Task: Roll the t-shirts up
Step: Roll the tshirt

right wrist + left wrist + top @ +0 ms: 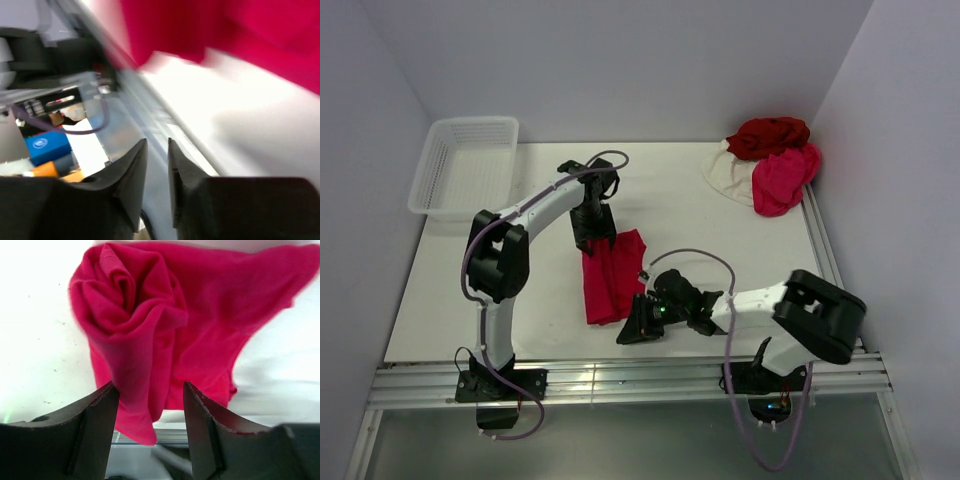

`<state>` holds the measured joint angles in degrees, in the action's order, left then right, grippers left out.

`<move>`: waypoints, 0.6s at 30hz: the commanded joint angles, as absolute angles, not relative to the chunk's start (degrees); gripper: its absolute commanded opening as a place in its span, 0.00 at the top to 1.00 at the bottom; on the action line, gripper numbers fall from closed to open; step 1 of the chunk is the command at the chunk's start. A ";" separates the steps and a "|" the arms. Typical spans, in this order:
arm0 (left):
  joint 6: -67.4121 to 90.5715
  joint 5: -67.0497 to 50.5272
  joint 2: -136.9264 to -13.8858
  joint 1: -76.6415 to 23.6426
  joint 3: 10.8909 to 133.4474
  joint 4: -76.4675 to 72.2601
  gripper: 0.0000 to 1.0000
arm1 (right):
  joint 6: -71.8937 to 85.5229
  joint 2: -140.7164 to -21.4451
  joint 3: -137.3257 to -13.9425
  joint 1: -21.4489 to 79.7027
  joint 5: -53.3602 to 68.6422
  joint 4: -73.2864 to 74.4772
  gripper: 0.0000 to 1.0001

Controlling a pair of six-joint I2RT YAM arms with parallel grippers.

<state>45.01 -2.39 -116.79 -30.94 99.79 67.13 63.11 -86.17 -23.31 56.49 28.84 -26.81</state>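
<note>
Front edge: a metal rail [650, 380] runs along the near side of the table, and both arm bases are bolted to it.
Near right: the right gripper [640, 328] sits low over the table, just beside the near right corner of the red shirt. Its fingers are parted by a narrow slit with nothing between them. Its wrist view is blurred.
Centre: the red shirt [612, 280] lies in the middle of the table as a narrow bundle.
Axis: its long side runs near to far, with the far end leaning slightly to the left. In the left wrist view a coiled roll end faces the camera, with looser cloth spread beside it.
Far end of bundle: the left gripper [592, 228] points down. Its jaws stand apart and a hanging red fold lies loose between the fingers.
Surface: the table [720, 230] is white and matt, with a few small specks.
Far left: a white mesh basket [465, 165] stands at the corner, well apart from the bundle.
Far right: a dark red shirt [768, 137], a pink shirt [783, 180] and a cream shirt [723, 172] are heaped together, touching.
Room: pale walls [620, 60] close in three sides.
In the way: the left arm [535, 210] crosses between basket and bundle.
</note>
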 commanded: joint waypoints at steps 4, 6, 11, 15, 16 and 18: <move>44.30 -3.69 -119.35 -31.90 99.31 64.51 0.43 | 53.36 -74.88 -37.86 56.69 23.12 -7.49 0.58; 44.21 -3.87 -120.05 -32.17 100.19 64.60 0.44 | 52.74 -76.54 -42.68 56.69 21.98 -5.55 0.49; 43.59 -3.95 -122.08 -32.08 101.78 65.04 0.48 | 48.35 -83.04 -50.70 56.78 13.48 5.08 0.37; 43.68 -4.83 -122.69 -32.08 101.95 64.51 0.49 | 44.83 -87.27 -55.27 56.43 9.33 10.19 0.22; 43.68 -5.01 -122.78 -32.08 102.30 64.51 0.49 | 44.22 -87.97 -55.54 55.99 8.97 10.63 0.21; 43.59 -5.01 -123.31 -32.08 102.74 64.77 0.50 | 43.86 -89.29 -55.72 55.46 8.79 10.20 0.21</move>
